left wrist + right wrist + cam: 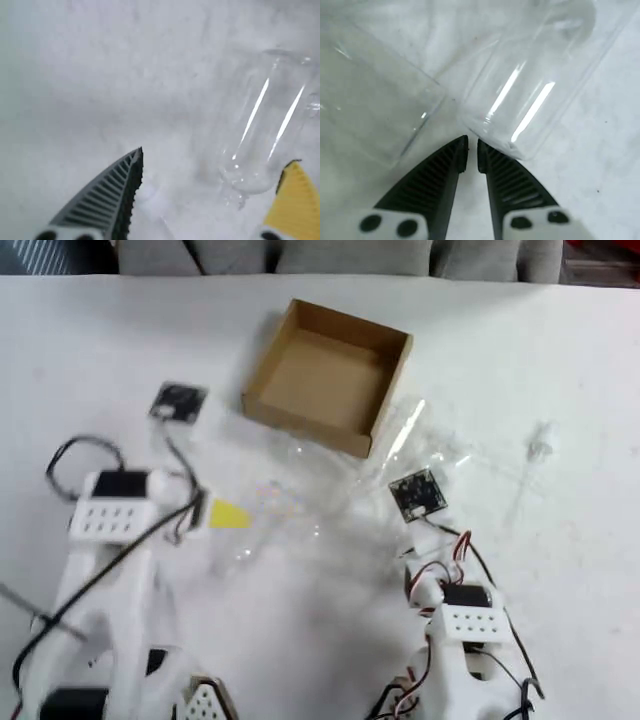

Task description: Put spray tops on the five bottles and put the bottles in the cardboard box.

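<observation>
Bottle point(270, 115) just ahead of your left end effector point(215, 165), spread wide (probably lining up a grab); right end effector point(472, 150) pinched together, empty, by another bottle point(530, 85).

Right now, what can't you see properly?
- High view: the bottles are clear on the white table, so they blur together and can't be counted.
- Left wrist view: a bottle is cut off by the picture's edge.
- Right wrist view: one bottle and another both run past the edge.
</observation>
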